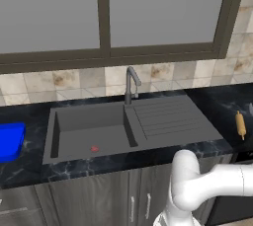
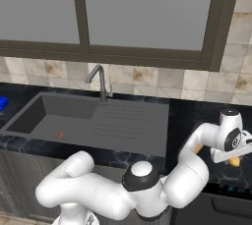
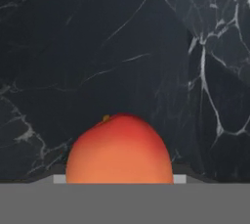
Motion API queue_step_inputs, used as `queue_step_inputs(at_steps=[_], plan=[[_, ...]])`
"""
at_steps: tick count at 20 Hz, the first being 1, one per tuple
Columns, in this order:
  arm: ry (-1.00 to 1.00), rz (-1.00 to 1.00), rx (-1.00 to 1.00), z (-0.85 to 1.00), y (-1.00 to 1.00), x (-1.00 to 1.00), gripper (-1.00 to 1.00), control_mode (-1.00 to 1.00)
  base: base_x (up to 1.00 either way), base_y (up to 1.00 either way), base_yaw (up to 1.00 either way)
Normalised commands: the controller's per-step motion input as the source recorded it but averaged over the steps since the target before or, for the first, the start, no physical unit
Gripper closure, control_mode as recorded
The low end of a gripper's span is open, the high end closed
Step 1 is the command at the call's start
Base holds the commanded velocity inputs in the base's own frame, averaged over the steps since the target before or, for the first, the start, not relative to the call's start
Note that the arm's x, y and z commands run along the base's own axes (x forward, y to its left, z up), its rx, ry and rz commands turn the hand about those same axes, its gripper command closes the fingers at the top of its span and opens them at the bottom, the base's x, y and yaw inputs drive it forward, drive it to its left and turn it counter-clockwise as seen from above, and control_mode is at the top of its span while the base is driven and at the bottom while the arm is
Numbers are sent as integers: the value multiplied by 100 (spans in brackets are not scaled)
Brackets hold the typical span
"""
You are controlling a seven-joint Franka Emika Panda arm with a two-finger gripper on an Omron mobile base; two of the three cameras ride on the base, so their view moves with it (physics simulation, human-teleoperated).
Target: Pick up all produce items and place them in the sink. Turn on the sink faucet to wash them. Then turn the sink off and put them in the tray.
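Simulated kitchen, arm reaching to the far right end of the desk [image 1: 217,102], a black marble worktop. The gripper [image 2: 231,156] hangs low over that end, well apart from the sink [image 1: 91,131], whose basin is sunk toward the left half of the desk with its ribbed drainboard alongside. The produce item, a yellow-orange fruit [image 3: 119,149] with a reddish blush, lies directly beneath the hand; in the hand view it sits large at the bottom, against bare marble. In the right base view a sliver of the fruit peeks out from under the hand.

Whether the jaws stand wide, narrow or pressed on the fruit cannot be told, as the fruit hides the fingertips.

The sink faucet [image 1: 131,84] stands at the basin's rear edge. The tray [image 1: 10,141] lies at the desk's left end, beyond the sink. A tan rod [image 1: 240,124] lies near the desk's right end.

Hazards, as judged: the fruit is round and smooth, so an off-centre closure could squeeze it out sideways and set it rolling toward the front edge. A weak hold could let it drop during the long carry across to the basin.
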Motion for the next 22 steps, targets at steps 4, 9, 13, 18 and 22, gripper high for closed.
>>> queue_step_inputs(at_steps=[4, 9, 13, 18, 22], plan=[[-3, -3, 0, 4, 9, -29, 100, -100, 0, 0, 0], [-6, -11, -3, 36, 60, -47, 100, -100, 0, 0, 0], [-6, -17, -5, 50, 86, -42, 100, -100, 0, 0, 0], [-8, -17, -4, 55, 86, -43, 100, -100, 0, 0, 0], [-10, -19, -5, 56, 91, -33, 100, -100, 0, 0, 0]])
